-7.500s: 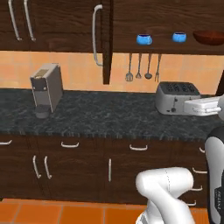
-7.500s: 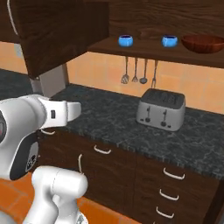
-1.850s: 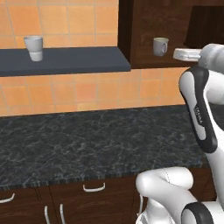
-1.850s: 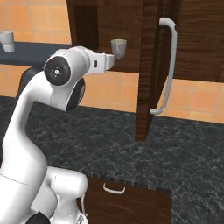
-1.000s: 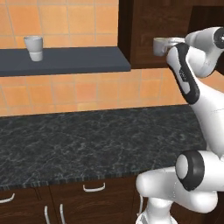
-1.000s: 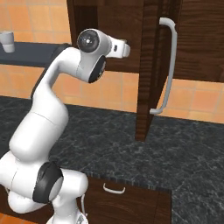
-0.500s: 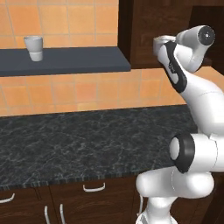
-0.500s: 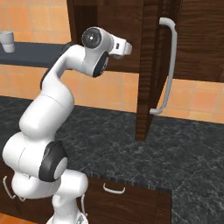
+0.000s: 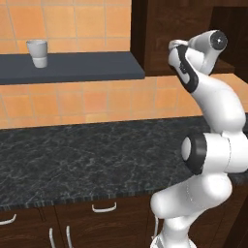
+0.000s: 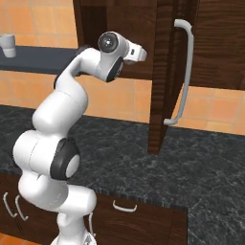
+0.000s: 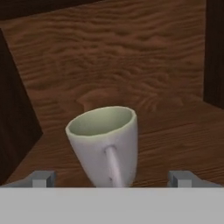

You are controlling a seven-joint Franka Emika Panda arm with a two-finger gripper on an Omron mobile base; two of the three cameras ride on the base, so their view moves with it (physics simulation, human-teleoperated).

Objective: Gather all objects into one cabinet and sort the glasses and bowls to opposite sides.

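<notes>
A grey-beige mug stands on the wood floor inside the dark brown cabinet, its handle turned toward the hand camera. My gripper is open, and its two fingertips sit wide apart on either side of the mug's base without touching it. In the right base view the hand reaches into the cabinet past the open door with the pale bar handle. A pale grey-white tumbler stands on the blue-grey shelf to the left. The blue cups and the bowl are out of view.
A dark speckled counter runs below, with drawers under it. The open cabinet door juts out to the right of my arm in the right base view. Dark cabinet walls close in on both sides of the mug.
Over the last two seconds the arm has swung up and pushed the hand into the cabinet toward the mug. The mug and the tumbler have stayed where they were.
</notes>
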